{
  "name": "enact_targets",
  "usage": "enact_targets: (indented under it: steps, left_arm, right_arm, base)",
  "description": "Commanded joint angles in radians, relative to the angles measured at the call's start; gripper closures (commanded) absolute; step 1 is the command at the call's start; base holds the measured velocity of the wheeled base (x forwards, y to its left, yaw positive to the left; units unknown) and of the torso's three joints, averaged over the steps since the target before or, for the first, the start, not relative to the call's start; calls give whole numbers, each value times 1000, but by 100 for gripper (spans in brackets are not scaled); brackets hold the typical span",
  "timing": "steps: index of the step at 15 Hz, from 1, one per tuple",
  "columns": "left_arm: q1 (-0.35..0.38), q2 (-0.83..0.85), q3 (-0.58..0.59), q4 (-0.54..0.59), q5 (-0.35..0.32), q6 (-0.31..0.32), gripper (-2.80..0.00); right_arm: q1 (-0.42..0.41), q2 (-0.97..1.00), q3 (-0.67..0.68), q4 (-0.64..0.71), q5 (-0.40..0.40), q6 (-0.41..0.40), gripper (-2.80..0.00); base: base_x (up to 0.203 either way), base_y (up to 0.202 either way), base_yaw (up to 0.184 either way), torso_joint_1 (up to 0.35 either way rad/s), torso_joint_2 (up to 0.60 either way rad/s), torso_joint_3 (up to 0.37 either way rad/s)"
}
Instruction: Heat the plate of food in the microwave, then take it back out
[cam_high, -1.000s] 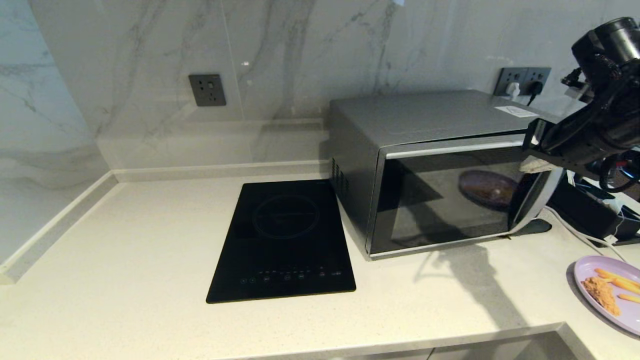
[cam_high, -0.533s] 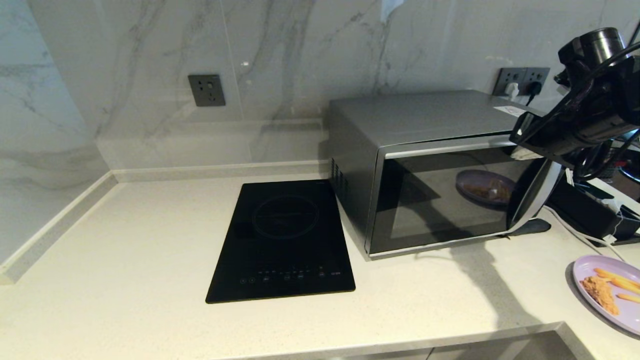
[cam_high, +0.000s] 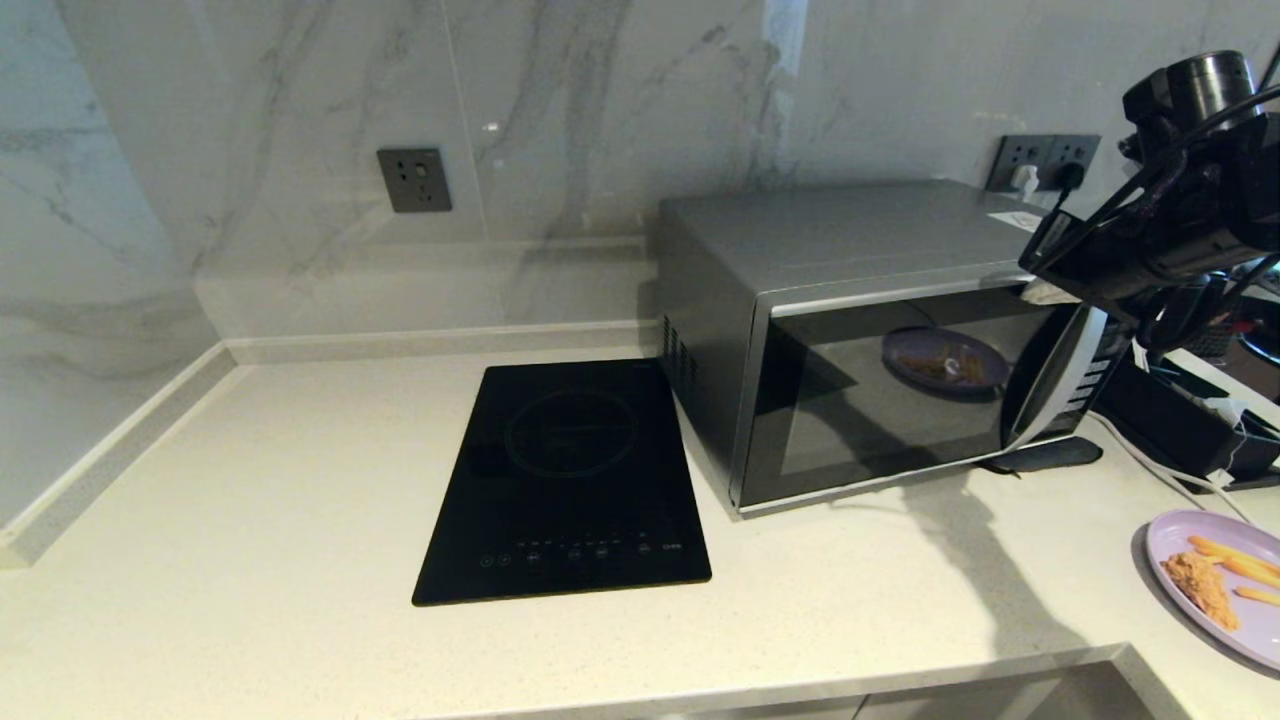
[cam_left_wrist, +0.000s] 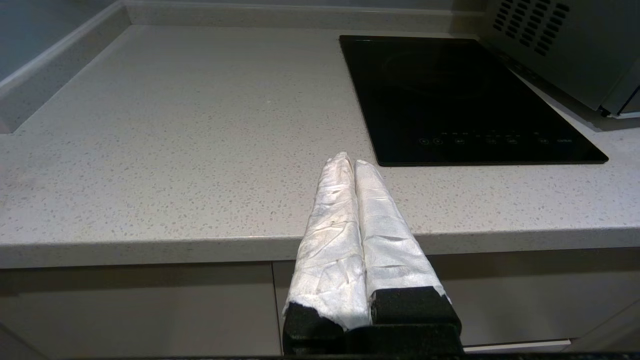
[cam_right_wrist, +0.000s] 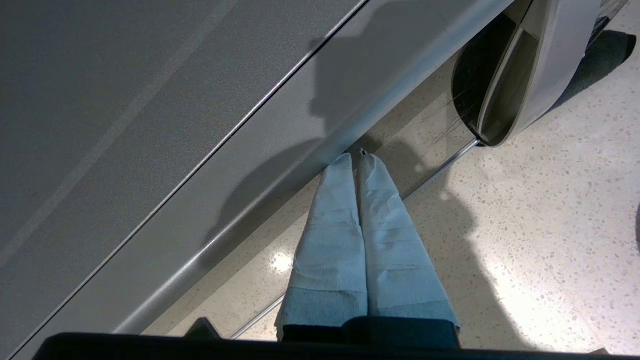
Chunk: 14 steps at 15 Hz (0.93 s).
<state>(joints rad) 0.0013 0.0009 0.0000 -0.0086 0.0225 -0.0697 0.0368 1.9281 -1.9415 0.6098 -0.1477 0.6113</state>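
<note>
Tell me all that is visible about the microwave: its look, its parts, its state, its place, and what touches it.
The microwave is a big silver-grey metal box with a dark glass door, a curved silver handle and side vents. It stands on the pale countertop, right of the black hob. The glass mirrors the plate of food. The door looks closed. The right end effector, shut, presses its tips at the door's upper edge.

Microwave (cam_high: 800, 240): matt brushed silver-grey metal casing; glossy dark glass door mirroring plate; smooth curved silver handle (cam_high: 1050, 385). Induction hob (cam_high: 570, 480): glossy black glass. Countertop (cam_high: 250, 500): speckled pale stone, faint sheen. Wall (cam_high: 600, 100): polished marble-look panels. Plate of food (cam_high: 1215, 580): smooth lilac plate, rough crumbed chunk. Gripper fingers (cam_left_wrist: 350, 220) (cam_right_wrist: 365, 240): wrapped in crinkled white cloth-like tape.
</note>
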Motion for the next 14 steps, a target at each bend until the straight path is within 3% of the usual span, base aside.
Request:
enact_targets:
  steps: [1, 6, 14]
  left_arm:
    - [0, 1, 0, -1, 1, -2, 0]
    - [0, 1, 0, -1, 1, -1, 0]
    - [0, 1, 0, -1, 1, -1, 0]
  right_arm:
    - [1, -11, 7, 5, -1, 5, 0]
    - [-4, -142, 136, 7, -4, -9, 0]
    - [-60, -516, 475, 24, 23, -57, 0]
  base:
    - [0, 0, 0, 0, 0, 0]
    - [0, 0, 0, 0, 0, 0]
    - [0, 0, 0, 0, 0, 0]
